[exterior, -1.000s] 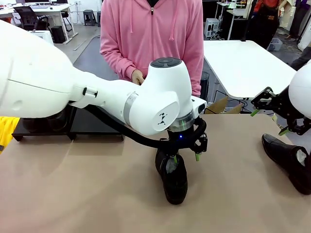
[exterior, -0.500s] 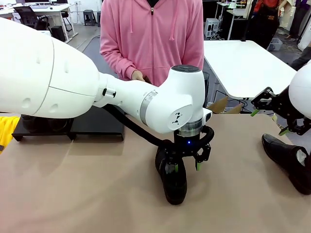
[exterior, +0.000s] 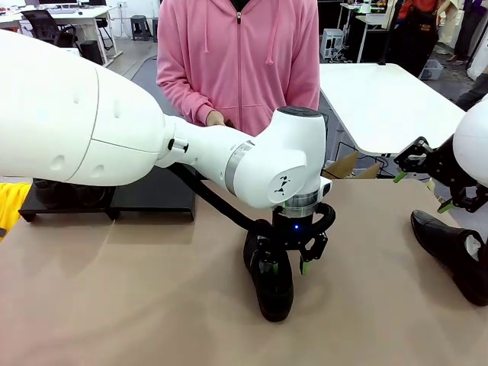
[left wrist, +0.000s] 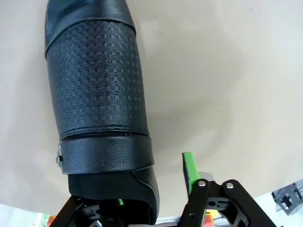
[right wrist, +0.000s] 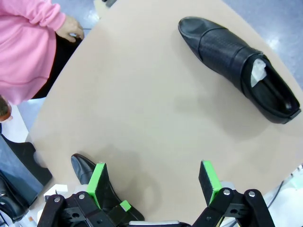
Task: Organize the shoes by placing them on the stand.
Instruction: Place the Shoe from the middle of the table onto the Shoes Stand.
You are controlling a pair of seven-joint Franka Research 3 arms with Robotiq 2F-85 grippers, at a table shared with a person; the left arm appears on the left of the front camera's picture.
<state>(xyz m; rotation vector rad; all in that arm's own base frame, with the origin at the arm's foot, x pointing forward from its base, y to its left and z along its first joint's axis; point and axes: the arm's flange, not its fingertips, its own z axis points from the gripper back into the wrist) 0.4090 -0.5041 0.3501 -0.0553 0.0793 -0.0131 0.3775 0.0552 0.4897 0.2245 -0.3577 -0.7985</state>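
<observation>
The black shoe [left wrist: 94, 90] bore a checked embossed pattern; the table [left wrist: 227, 71] was tan, the person's hoodie [exterior: 236, 53] pink, the finger pads [right wrist: 208, 182] green.

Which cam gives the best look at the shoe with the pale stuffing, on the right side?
Right wrist view: the stuffed shoe lies whole, seen from above. Front view crops that shoe at the frame edge. Left wrist view looks at another shoe.

We are in an open robotics lab, office-like: a white robot arm [exterior: 76, 122] reaches over our tan bench [exterior: 114, 305], and behind the person [exterior: 236, 53] we see white work tables [exterior: 381, 107], a black office chair [exterior: 42, 27] and bare grey floor [exterior: 130, 72].
</observation>
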